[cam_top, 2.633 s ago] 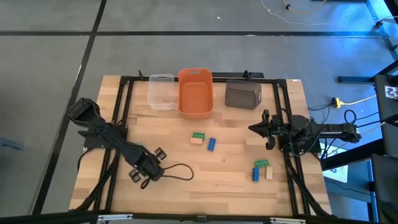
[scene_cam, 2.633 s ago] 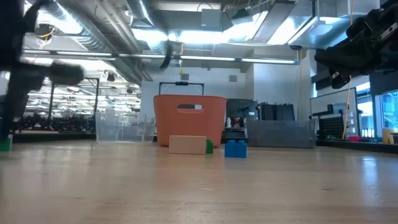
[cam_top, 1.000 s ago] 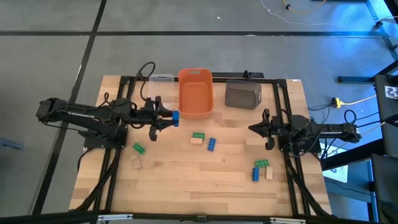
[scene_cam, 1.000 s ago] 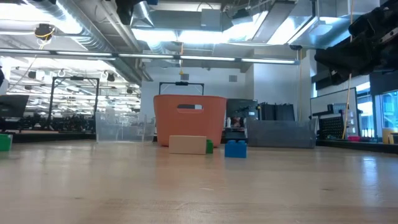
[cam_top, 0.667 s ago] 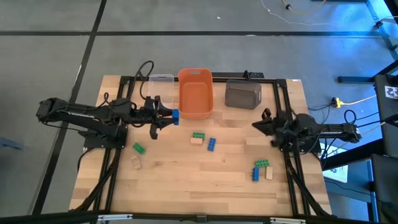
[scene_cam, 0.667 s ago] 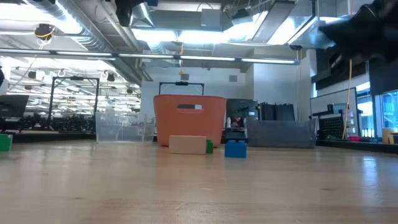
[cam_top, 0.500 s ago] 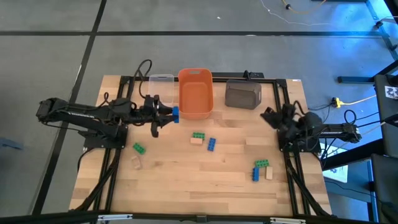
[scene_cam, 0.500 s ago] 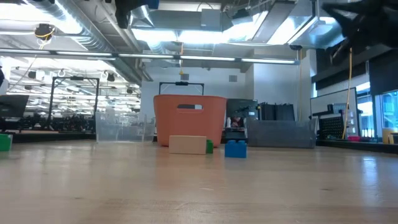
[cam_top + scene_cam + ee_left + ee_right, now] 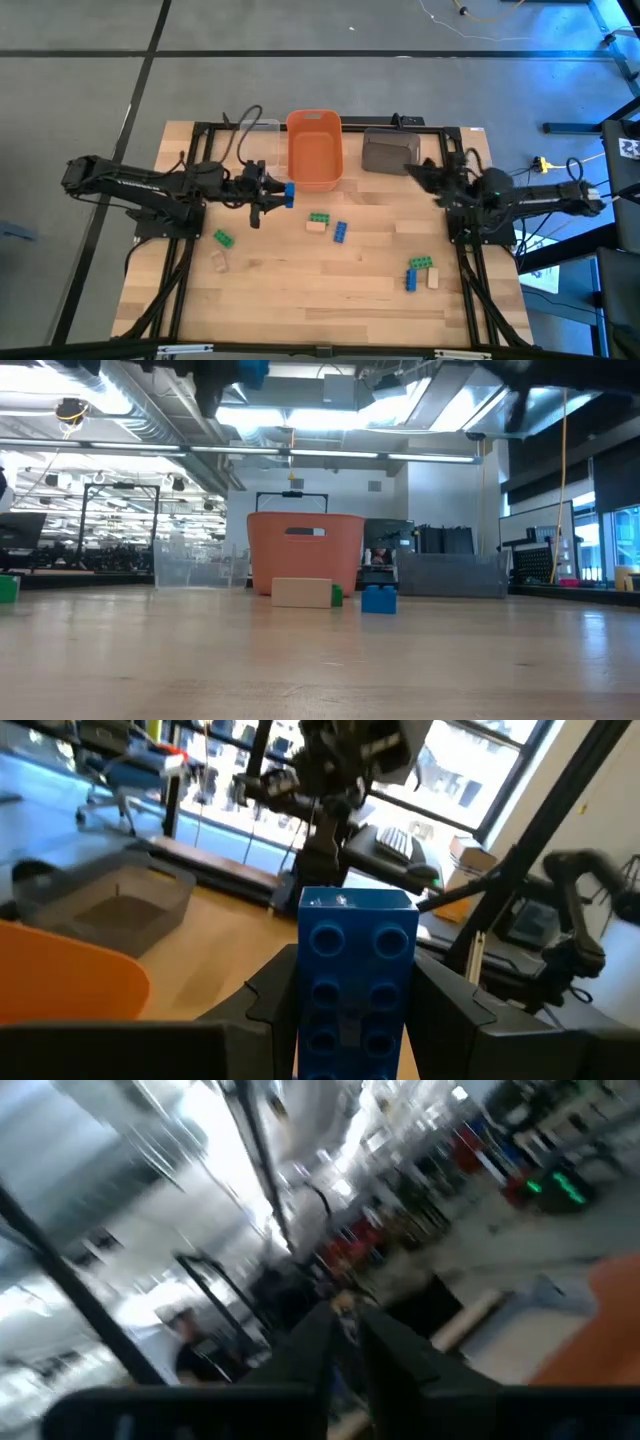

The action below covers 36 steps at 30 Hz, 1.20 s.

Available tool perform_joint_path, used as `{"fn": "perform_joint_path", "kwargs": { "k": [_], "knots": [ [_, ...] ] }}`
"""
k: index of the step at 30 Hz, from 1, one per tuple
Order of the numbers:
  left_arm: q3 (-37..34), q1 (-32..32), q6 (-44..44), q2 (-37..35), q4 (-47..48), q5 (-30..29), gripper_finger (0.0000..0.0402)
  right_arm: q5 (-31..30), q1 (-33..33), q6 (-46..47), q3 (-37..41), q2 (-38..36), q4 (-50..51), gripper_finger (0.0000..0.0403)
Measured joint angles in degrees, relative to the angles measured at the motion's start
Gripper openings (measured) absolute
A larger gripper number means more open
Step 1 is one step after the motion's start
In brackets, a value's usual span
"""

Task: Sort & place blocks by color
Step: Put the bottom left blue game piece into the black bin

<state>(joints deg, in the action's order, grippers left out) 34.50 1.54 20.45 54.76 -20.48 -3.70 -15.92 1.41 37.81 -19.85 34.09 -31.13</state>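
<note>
Wooden worktop point(image 9: 330, 300) is carrying three bins along its far edge: orange bin point(image 9: 314, 150) in the middle, grey bin point(image 9: 390, 152) on one side of it, clear bin point(image 9: 258, 140) on the other. Left tool point(image 9: 278, 193) is hovering just in front of the orange bin's near corner on the clear-bin side, fingers clamping an upright blue block point(image 9: 355, 975). Right tool point(image 9: 425, 172) is hanging beside the grey bin, on the side away from the orange bin; its fingers are slightly apart. Loose blocks are lying on the worktop: a green and tan pair point(image 9: 319, 221) and a blue one point(image 9: 341, 231) in front of the orange bin, others farther off.
</note>
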Motion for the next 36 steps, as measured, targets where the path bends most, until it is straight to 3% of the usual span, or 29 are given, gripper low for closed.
{"fn": "perform_joint_path", "kwargs": {
  "k": [7,13,19,26,36],
  "knots": [
    [0.0,0.0,0.2,6.0,-10.2,-0.8,0.0128,5.1,0.0,-1.6,-15.9,22.0,13.0,0.0188],
    [0.0,0.0,1.1,11.0,-18.4,-3.5,0.0128,12.9,0.0,-10.9,-26.7,34.8,16.9,0.0271],
    [0.0,0.3,2.0,16.1,-26.6,-2.6,0.0128,17.7,0.0,-13.2,-33.8,45.6,16.9,0.0279],
    [0.0,1.2,2.0,16.7,-27.7,-2.5,0.0128,20.9,0.7,-14.1,-38.4,52.4,16.3,0.0276],
    [0.0,2.5,3.0,18.1,-28.2,-2.6,0.0128,18.5,1.6,-15.5,-42.4,57.2,14.2,0.0276]
  ]
}}
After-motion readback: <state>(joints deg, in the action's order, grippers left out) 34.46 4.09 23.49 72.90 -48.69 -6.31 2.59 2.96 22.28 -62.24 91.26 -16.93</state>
